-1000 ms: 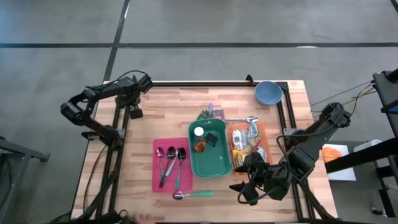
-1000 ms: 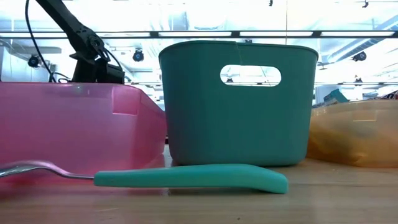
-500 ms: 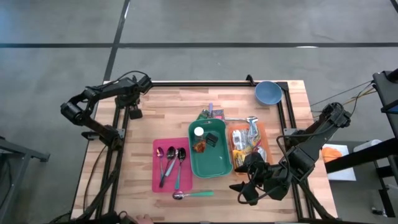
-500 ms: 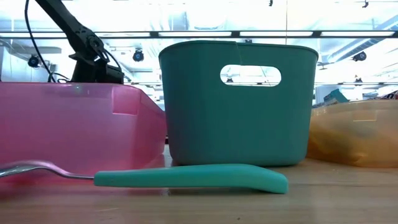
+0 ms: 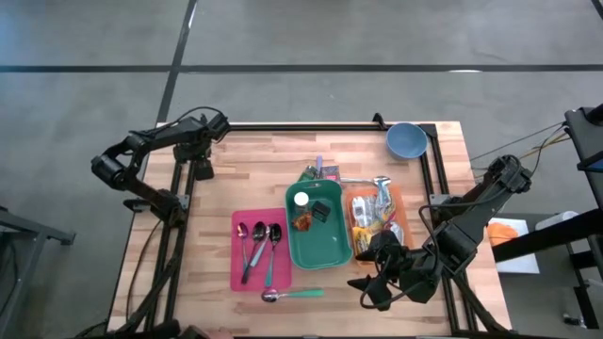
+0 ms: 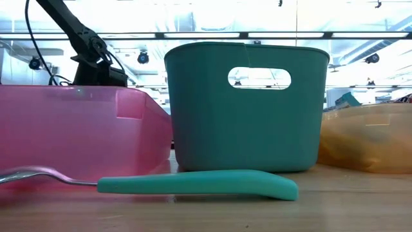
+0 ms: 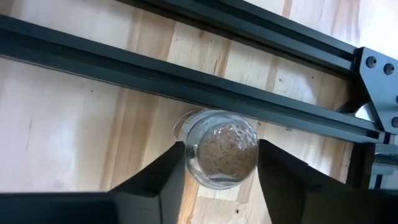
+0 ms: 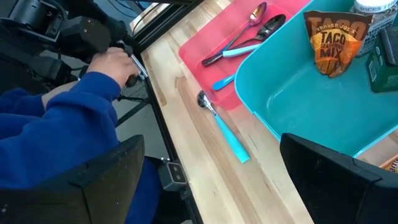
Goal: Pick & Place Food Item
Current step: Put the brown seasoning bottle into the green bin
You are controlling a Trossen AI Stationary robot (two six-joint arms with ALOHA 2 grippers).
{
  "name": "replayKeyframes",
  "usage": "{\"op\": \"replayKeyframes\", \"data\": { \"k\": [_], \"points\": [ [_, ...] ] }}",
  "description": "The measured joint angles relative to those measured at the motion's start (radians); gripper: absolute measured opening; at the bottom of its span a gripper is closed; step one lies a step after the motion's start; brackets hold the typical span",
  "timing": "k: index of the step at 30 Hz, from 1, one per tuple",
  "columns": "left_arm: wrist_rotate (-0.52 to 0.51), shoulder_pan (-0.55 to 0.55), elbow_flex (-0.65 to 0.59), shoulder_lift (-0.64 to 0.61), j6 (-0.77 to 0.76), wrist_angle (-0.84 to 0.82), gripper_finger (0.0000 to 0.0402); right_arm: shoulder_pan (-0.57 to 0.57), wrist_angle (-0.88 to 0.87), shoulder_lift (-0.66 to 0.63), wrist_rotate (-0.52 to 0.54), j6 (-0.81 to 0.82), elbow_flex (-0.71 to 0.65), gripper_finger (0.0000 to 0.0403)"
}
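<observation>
At the bench's (image 5: 264,160) upper left, the left claw (image 7: 221,163) brackets a small jar (image 7: 222,150), fingers alongside the glass; a firm grip cannot be confirmed. Lifting and placing remain, seemingly into the teal bin (image 5: 318,247), while the right claw (image 5: 377,287) waits wide open and empty at lower right.

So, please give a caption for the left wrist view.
Left tool straddles a clear jar of grains on the wooden table, beside a black rail.

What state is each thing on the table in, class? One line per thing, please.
Left end effector: fingers either side of the jar.
Jar: upright, holding brown grains.
Right end effector: open, empty, near table's front edge.
Green bin: holds a taco seasoning packet.
Pink tray: three spoons inside.
Teal-handled spoon: flat on the table.
Blue bowl: upright.
</observation>
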Motion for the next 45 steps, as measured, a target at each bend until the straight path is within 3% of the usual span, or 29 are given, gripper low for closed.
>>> {"op": "replayKeyframes", "data": {
  "k": [18, 45],
  "points": [
    [0.079, -0.015, 0.015, -0.005, 0.137, 0.019, 0.0128, 0.0, 0.0, 0.0, 0.0, 0.002, 0.0, 0.0369],
    [0.128, -0.041, 0.016, -0.021, 0.22, -0.005, 0.0133, 0.0, 0.0, 0.0, 0.0, 0.003, 0.0, 0.0369]
  ]
}}
